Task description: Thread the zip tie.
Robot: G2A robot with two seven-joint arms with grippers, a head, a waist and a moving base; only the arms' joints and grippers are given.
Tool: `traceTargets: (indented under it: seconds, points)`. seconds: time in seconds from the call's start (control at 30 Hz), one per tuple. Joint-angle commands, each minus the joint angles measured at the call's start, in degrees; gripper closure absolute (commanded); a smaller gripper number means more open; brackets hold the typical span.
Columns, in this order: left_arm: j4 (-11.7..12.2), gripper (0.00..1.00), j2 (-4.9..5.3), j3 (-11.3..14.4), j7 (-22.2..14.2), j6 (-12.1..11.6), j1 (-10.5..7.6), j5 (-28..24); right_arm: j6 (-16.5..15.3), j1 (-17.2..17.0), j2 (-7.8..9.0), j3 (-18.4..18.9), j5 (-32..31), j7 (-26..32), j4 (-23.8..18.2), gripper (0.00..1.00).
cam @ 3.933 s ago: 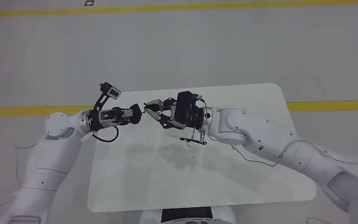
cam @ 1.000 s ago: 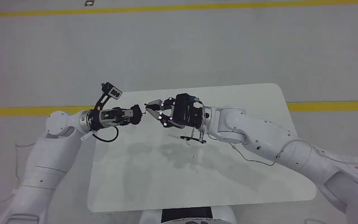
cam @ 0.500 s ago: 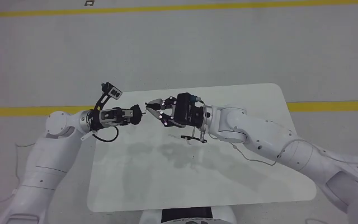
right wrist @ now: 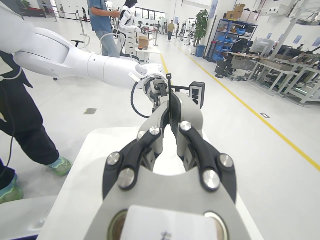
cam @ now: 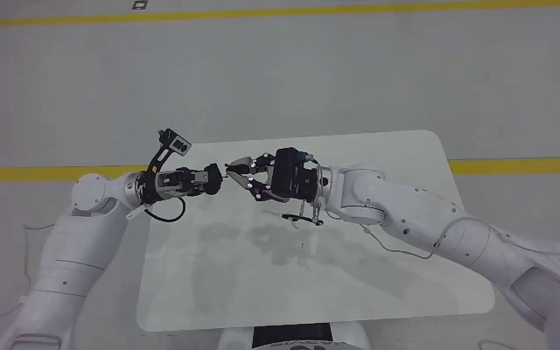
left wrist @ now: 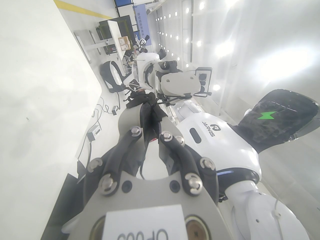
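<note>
The right hand [right wrist: 170, 118] pinches an upright black zip tie [right wrist: 169, 86] above the white bench [right wrist: 100, 141]; the left hand [right wrist: 156, 89] seemingly touches it.

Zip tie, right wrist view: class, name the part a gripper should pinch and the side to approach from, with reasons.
The zip tie stands upright, thin and flat, so probably pinch the strap below its square head, across the broad faces, coming side-on. The right gripper is shut on its lower strap this way.
</note>
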Motion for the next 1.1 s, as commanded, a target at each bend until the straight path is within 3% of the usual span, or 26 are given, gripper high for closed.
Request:
traceTargets:
  seconds: [0.0,1.07]
  points:
    - [0.0,1.00,0.00,0.0,0.0,0.0,0.00,0.0,0.0,0.1,0.00,-0.1,0.1,-0.1,0.1,1.00]
    - [0.0,1.00,0.00,0.0,0.0,0.0,0.00,0.0,0.0,0.9,-0.23,-1.4,0.5,-1.2,1.1,1.00]
